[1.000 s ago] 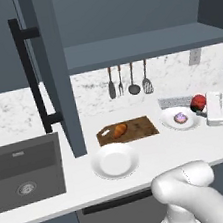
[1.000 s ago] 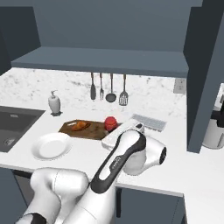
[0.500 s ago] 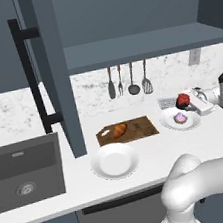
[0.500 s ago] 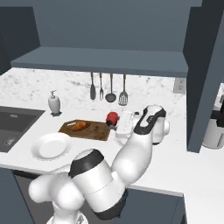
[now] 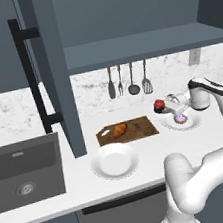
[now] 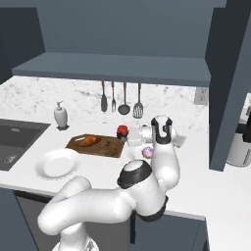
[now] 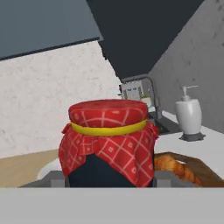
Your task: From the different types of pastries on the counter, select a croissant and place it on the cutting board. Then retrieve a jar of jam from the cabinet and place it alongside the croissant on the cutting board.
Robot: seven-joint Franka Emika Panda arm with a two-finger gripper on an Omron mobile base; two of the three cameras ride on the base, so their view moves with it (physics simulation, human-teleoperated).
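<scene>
With the croissant (image 5: pixel 120 130) on the cutting board (image 5: pixel 141 127), the gripper (image 5: pixel 165 106) clamps the jar of jam (image 5: pixel 159 106) just beside the board, unplaced.

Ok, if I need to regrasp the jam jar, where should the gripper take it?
Take the jar of jam by its dark round body, below the red cloth cover, coming from the side. It stands upright, and the flaring cloth would probably slip. The gripper is shut on it that way.
</scene>
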